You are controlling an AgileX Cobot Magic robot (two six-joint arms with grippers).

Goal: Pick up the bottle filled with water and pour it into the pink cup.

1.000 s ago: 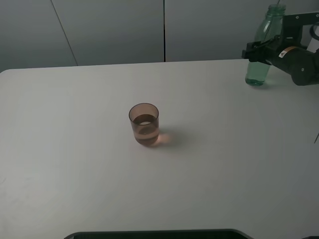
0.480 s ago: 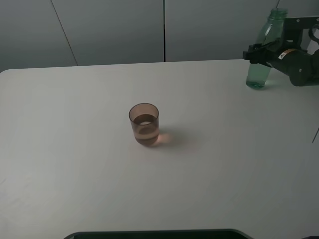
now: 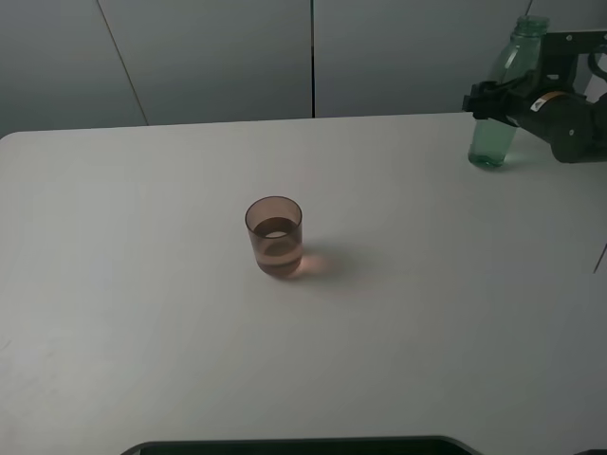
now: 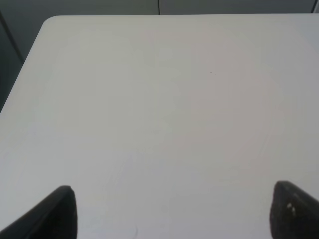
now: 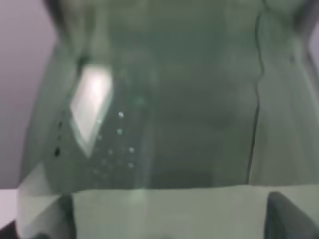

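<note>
The green-tinted bottle (image 3: 501, 95) stands upright on the table at the far right, near the back edge, with no cap. My right gripper (image 3: 491, 99) is opening around its middle. In the right wrist view the bottle (image 5: 164, 99) fills the picture between the fingertips (image 5: 286, 214). The pink cup (image 3: 275, 237) stands near the middle of the table, well to the left of the bottle, with some liquid in it. My left gripper (image 4: 174, 199) is open and empty over bare table; it does not show in the exterior view.
The white table (image 3: 142, 313) has a rounded back left corner (image 4: 50, 22). Grey wall panels (image 3: 218, 57) stand behind it. A dark edge (image 3: 294, 444) runs along the table's front.
The bottle came down a little, and its base settled a little to the right on the table. The right gripper began to open around it. The cup has not moved.
</note>
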